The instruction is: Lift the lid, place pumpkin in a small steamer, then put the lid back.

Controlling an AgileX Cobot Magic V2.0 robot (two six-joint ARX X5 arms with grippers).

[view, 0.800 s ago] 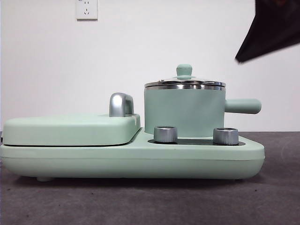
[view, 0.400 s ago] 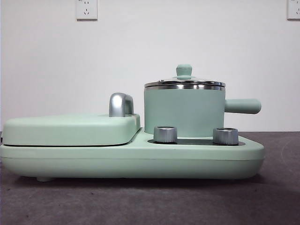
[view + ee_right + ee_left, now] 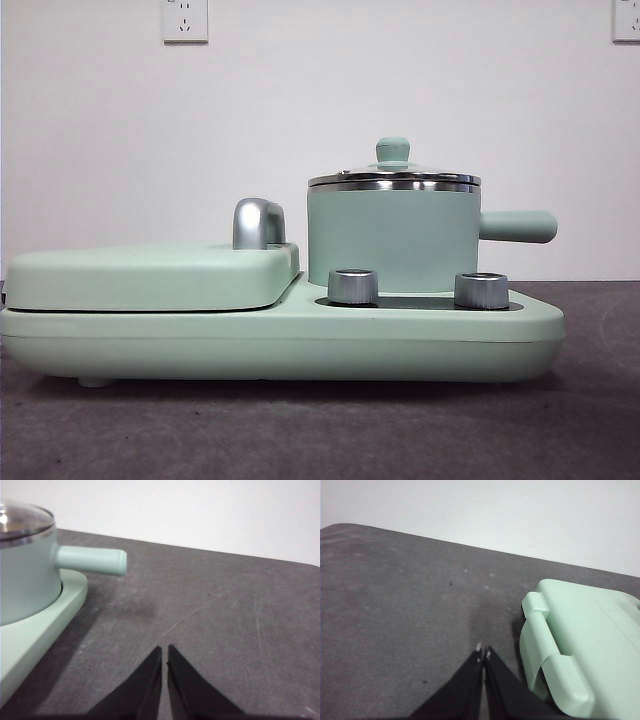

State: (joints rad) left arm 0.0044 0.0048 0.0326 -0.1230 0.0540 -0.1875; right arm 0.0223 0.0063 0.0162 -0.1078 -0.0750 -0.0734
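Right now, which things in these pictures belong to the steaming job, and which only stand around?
Belong to the job:
- lid, sitting on the pot
- small steamer, on the appliance base
- pumpkin: not in view
- left gripper and right gripper, both shut, over bare table

Only standing around:
- flat rectangular cover with chrome handle
- two steel knobs
- wall socket

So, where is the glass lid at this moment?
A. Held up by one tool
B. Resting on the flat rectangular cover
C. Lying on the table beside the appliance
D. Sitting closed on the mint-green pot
D: the lid sits flat on the rim of the small steamer, its knob upright, with no tool near it.
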